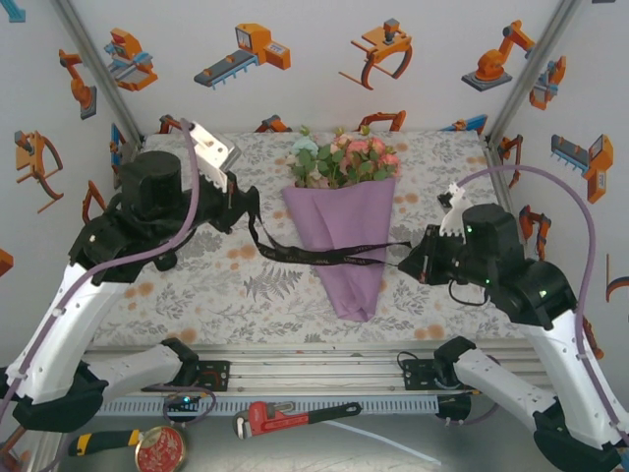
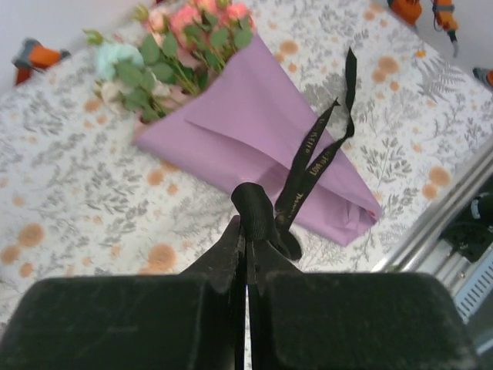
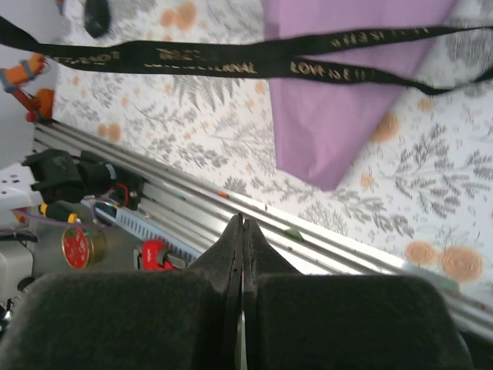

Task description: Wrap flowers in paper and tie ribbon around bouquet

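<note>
Two claws closed: we see left claw (image 2: 246, 229) clamping the ribbon (image 2: 306, 166) end, bouquet (image 2: 246, 127) just ahead; right claw (image 3: 241, 225) closed on nothing, ribbon stretched beyond it.

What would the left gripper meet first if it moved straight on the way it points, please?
The left gripper, shut on the ribbon, would likely meet the purple paper first; depth is unclear.

White booth, table with a patterned cover.
I see white walls (image 1: 295, 93) printed with orange robot cartoons, metal corner posts (image 1: 98, 71), a leaf-and-blossom table cover (image 1: 197, 285), an aluminium rail (image 1: 314, 366) at the near edge, and a red pipe wrench (image 1: 295, 416) and round tin (image 1: 160, 449) below.
</note>
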Available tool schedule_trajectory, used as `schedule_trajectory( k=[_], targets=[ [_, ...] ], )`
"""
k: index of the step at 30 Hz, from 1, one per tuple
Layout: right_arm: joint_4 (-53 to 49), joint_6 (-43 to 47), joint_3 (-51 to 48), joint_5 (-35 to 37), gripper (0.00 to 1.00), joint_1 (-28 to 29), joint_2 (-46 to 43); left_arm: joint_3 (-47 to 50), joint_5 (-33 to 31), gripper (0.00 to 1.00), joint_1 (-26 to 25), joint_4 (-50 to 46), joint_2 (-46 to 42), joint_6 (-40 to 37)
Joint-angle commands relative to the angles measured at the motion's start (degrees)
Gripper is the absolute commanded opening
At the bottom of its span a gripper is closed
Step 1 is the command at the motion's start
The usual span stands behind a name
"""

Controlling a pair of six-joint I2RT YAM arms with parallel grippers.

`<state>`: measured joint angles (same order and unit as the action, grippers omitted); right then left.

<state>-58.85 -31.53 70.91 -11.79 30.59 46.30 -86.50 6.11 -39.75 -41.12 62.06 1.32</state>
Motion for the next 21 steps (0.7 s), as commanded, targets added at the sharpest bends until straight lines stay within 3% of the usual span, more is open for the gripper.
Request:
schedule_trajectory(
  k=[1, 4, 6, 11, 16, 21],
  targets=[
    [3.08, 0.26, -3.82, 1.81, 0.1, 0.44, 2.98, 6.69, 0.89, 0.0, -0.28, 2.25, 5.65, 8.99],
    [5.3, 5.59, -6.65, 8.93, 0.52, 0.44, 6.28, 13.06, -7.09, 0.0, 0.39, 5.51, 5.89, 18.83],
    [7.43, 10.64, -9.41, 13.01, 0.65, 0.2, 8.79, 14.49, -11.49, 0.0, 2.03, 3.85, 6.21, 24.86],
    [13.68, 26.71, -12.87, 11.14, 0.67, -0.44, 18.82, 16.35, -9.86, 0.0, 8.49, -0.12, 7.04, 33.57],
    [14.34, 44.55, -11.62, 10.49, 0.67, -0.54, 30.56, 16.03, -5.4, 0.0, 12.57, -1.92, 8.8, 33.29],
    [19.06, 52.23, -11.27, 10.83, 0.68, -1.62, 39.21, 16.1, -2.45, 0.0, 14.61, -1.59, 10.2, 32.52]
  ],
)
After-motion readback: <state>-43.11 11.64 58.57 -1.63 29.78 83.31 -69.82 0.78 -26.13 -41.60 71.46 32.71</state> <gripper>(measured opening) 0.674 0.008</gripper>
